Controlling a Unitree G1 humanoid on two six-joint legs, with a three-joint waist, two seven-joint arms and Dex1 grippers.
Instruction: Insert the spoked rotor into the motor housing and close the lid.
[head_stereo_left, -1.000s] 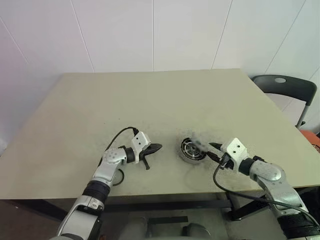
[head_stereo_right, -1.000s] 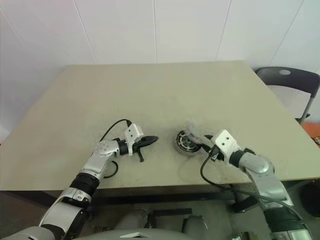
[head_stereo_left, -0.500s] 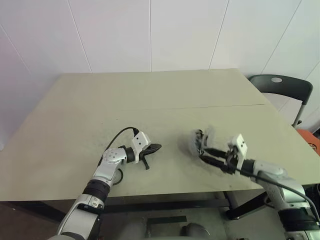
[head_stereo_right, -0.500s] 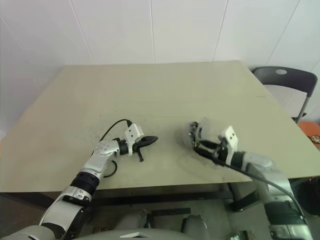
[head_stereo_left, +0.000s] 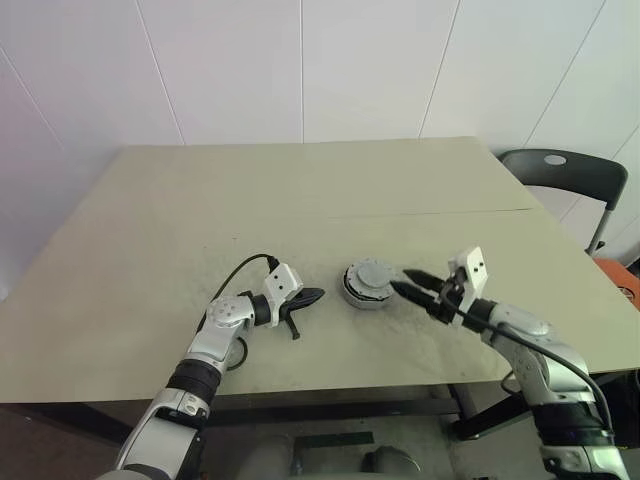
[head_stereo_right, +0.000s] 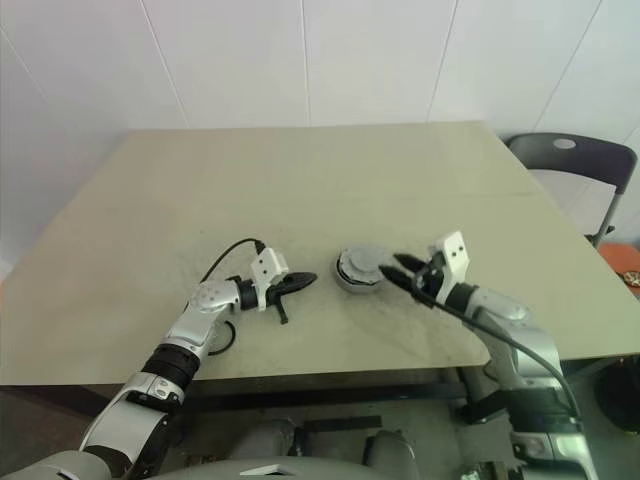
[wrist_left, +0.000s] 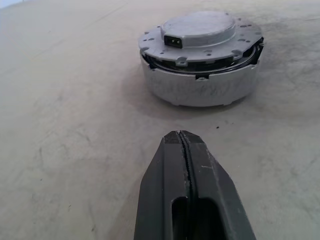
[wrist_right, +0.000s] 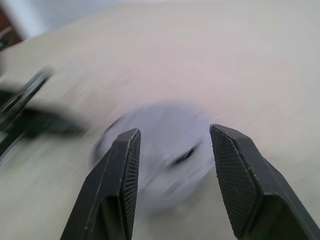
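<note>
Nearest the camera, low left of centre in the left eye view, the left gripper (head_stereo_left: 308, 297) lay on the table (head_stereo_left: 300, 190) with its two black fingers pressed fully together and nothing between them. It sat exactly as it had a second earlier, pointing toward the motor assembly.

Low right of centre, the right gripper (head_stereo_left: 410, 283) had its fingers parted about halfway and empty, tips just beside the assembly's right edge. A second earlier this gripper was at the same unit while it lay open side up, dark ring and spokes visible. Half a second earlier the unit was lifted and tipped on edge in these fingers. By now the wrist had rolled and the unit was set down and released.

Just past both grippers, in the centre of the frame, the motor housing (wrist_left: 200, 87) rested on the table as a pale grey drum, with the lid (wrist_left: 199, 30) uppermost, flat grey face with a small connector block. A dark seam ran between lid flange and drum body in the left wrist view. The spoked rotor could not be seen; presumably it was enclosed.

Judgement: unit flipped over, assembly looked closed. The seam may still need pressing.
</note>
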